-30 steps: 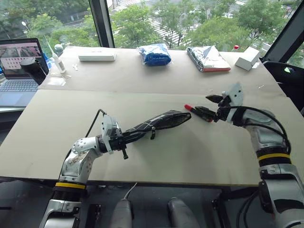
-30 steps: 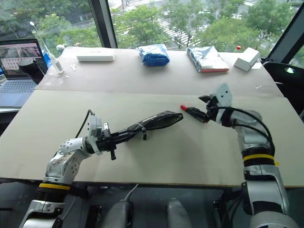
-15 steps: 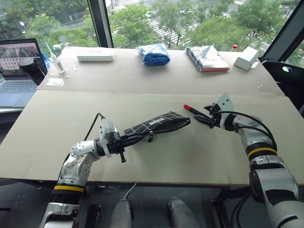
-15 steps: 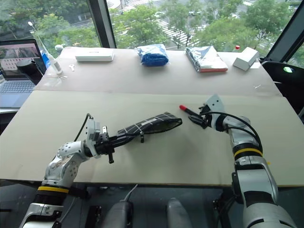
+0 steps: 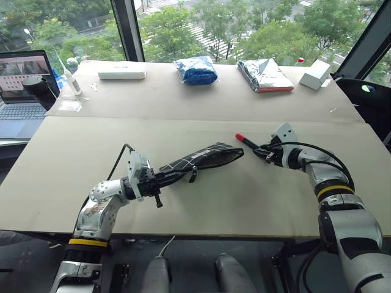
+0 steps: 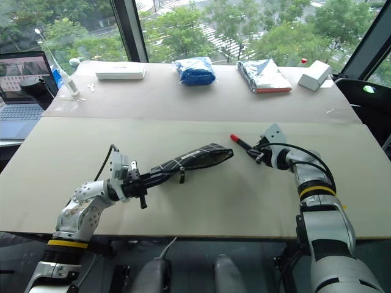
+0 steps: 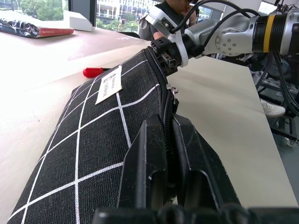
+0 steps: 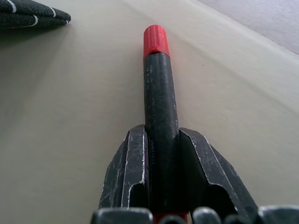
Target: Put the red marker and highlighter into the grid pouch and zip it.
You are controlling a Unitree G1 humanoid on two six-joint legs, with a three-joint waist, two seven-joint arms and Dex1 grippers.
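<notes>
A pale counter point(image 5: 183, 97) stands before tree-filled windows, a laptop point(image 5: 23, 85) off its left edge. Near the front edge the left tool point(image 7: 166, 154), level, is clamped on the pouch point(image 5: 201, 159). Right of it, the right tool point(image 8: 161, 158), tilted down, grips the marker point(image 8: 159, 93) on the counter.

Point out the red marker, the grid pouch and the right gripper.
red marker point(image 8: 159, 88): right wrist view, middle of the black barrel.
grid pouch point(image 7: 100, 135): left wrist view, gridded fabric side.
right gripper point(image 8: 161, 156): right wrist view, between the fingertips, shut on the marker.
</notes>
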